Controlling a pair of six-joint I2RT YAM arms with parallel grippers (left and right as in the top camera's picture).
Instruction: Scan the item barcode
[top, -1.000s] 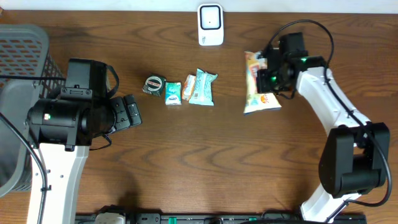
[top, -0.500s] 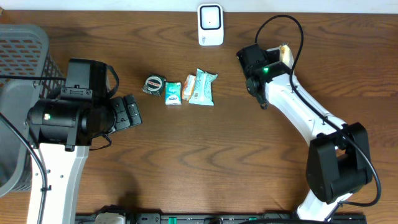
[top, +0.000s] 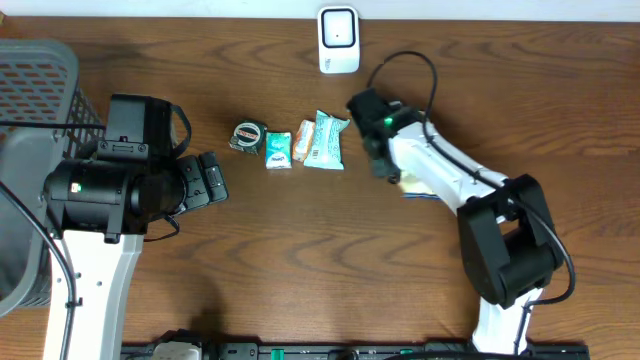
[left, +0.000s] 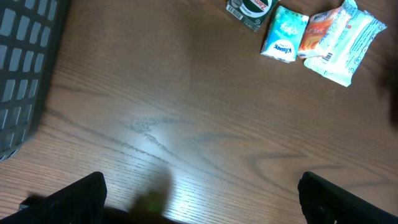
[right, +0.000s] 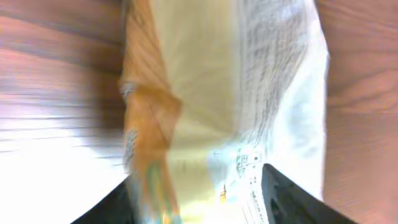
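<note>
Right gripper (right: 196, 194) is seen with its jaws spread apart, and the snack bag (right: 224, 93) lies directly under and ahead of them, its long axis running straight away from the fingers; no pinch on it is shown, though the view is blurred. From overhead only a corner of the snack bag is seen beneath the right arm, apart from the white scanner (top: 338, 40) farther up the table. Left gripper (top: 210, 180) is held wide open, well apart, so the right is judged nearer.
</note>
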